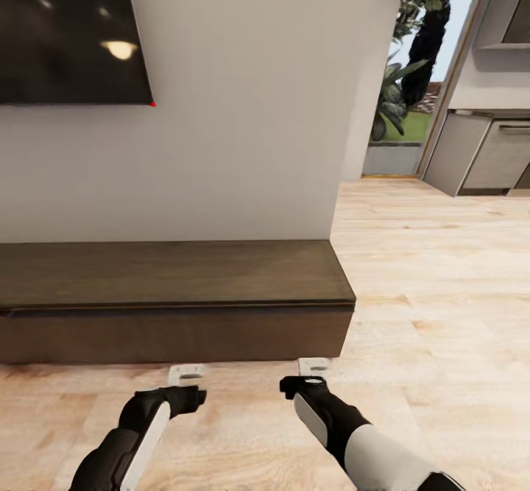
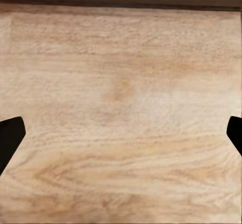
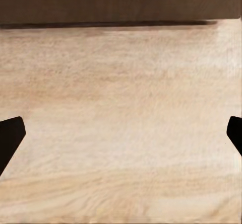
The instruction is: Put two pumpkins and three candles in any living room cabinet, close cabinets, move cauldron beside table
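Dark-brown cabinet [image 1: 173, 299] closed; left gripper [image 1: 186, 375] and right gripper [image 1: 314, 366] spread.

The head camera looks forward and down from above both arms onto the cabinet [image 1: 177, 307] and wood floor [image 1: 442, 292], while each wrist camera looks close along its spread fingers [image 2: 10, 138] [image 3: 10, 141] at that floor, the cabinet's base lying beyond the fingertips.

Wall-mounted dark screen [image 1: 70, 31] above pale wood floor [image 1: 442, 292]; grey kitchen cupboards [image 1: 486, 152] beside garden doorway [image 1: 408, 86].
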You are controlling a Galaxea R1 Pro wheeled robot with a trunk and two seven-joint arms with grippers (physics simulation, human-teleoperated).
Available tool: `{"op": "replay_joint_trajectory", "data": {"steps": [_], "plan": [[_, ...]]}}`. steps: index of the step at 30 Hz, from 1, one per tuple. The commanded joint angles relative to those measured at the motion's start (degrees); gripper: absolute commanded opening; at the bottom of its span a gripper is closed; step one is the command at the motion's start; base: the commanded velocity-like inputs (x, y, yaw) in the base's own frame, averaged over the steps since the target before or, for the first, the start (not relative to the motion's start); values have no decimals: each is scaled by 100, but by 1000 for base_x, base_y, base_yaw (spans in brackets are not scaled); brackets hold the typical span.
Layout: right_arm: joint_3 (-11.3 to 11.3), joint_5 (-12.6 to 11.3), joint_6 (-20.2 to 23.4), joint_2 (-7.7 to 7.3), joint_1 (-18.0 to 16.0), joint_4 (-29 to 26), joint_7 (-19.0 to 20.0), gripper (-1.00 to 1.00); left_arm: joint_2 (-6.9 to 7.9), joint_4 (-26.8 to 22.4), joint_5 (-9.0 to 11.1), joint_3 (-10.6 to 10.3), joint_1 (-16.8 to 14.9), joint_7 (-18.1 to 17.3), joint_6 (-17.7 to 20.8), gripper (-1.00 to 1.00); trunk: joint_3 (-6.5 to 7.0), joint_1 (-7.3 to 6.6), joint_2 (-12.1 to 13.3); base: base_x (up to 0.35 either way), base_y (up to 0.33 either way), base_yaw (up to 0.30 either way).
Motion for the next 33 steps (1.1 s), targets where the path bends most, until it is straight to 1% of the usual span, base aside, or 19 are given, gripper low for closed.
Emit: {"op": "replay_joint_trajectory", "data": {"steps": [1, 2, 4, 7, 9, 11, 12, 13, 16, 19, 20, 21, 25, 26, 27, 28, 30, 32, 33], "plan": [[-90, -13, 225, 0, -2, -94, 3, 100, 0, -96, 8, 109, 2, 2, 306, 100, 0, 0, 0, -152, 0, 0], [-123, -17, 328, 0, -3, -130, 3, 100, -1, -132, 6, 156, 1, 3, 434, 100, 0, 0, 0, -137, 0, 0], [-216, -28, 748, 0, -5, -228, 12, 100, -2, -227, 6, 295, 6, -1, 822, 100, 0, 0, 0, -62, 0, 0], [-248, -32, 968, 0, -5, -295, 10, 100, 17, -185, 28, 363, 6, -17, 993, 100, 66, -8, 4, -18, 0, 0], [-254, -34, 1063, 0, -1, -364, 8, 100, 19, 25, 37, 466, 5, -20, 1030, 100, 103, -50, 80, -6, 0, 0], [-253, -32, 1092, 0, 3, -408, -13, 100, 4, 358, 31, 677, 5, -9, 1045, 100, 138, -93, 160, -2, 0, 0], [-252, -30, 1090, 0, 3, -412, -19, 100, 5, 403, 31, 714, 6, -8, 1047, 100, 156, -115, 201, -1, 0, 0], [-254, -30, 1094, 0, 19, -436, -32, 100, 8, 514, 31, 832, 2, -5, 1052, 100, 174, -137, 241, 0, 0, 0], [-229, -6, 1106, 0, 49, -469, -52, 100, 7, 635, 29, 934, 1, 4, 1047, 100, 228, -203, 361, 0, 0, 0], [-242, -30, 1089, 0, 67, -567, -56, 100, 22, 1107, 25, 1075, -1, 6, 935, 100, 282, -269, 481, 0, 0, 0], [-243, -34, 1059, 0, 218, -631, -68, 100, 28, 1677, 19, 1281, -1, 6, 464, 100, 300, -291, 521, 0, 0, 0], [-242, -34, 1055, 0, 303, -644, -66, 100, 33, 1838, 17, 1318, 1, 6, 283, 100, 318, -313, 562, 0, 0, 0], [-253, -38, 1043, 0, 562, -655, -59, 100, 77, 2247, 16, 1372, 4, 0, -136, 100, 390, -401, 722, 0, 0, 0], [-263, -36, 1030, 0, 675, -657, -62, 100, 131, 2471, 18, 1379, 3, -2, -396, 100, 408, -423, 762, 0, 0, 0], [-283, -35, 997, 0, 788, -658, -66, 100, 154, 2628, 18, 1381, 2, 1, -606, 100, 426, -445, 802, 0, 0, 0], [-297, -35, 972, 0, 844, -658, -67, 100, 160, 2703, 20, 1380, 3, 2, -717, 100, 444, -467, 842, 0, 0, 0], [-354, -31, 831, 0, 1004, -664, -65, 100, 172, 3007, 20, 1373, 2, 4, -1152, 100, 480, -511, 922, 0, 0, 0], [-381, -27, 661, 0, 1077, -666, -64, 100, 171, 3320, 21, 1371, 4, -2, -1532, 100, 515, -555, 1003, 0, 0, 0], [-384, -27, 627, 0, 1087, -664, -64, 100, 172, 3399, 24, 1373, 5, -7, -1614, 100, 533, -577, 1043, 0, 0, 0]]}}
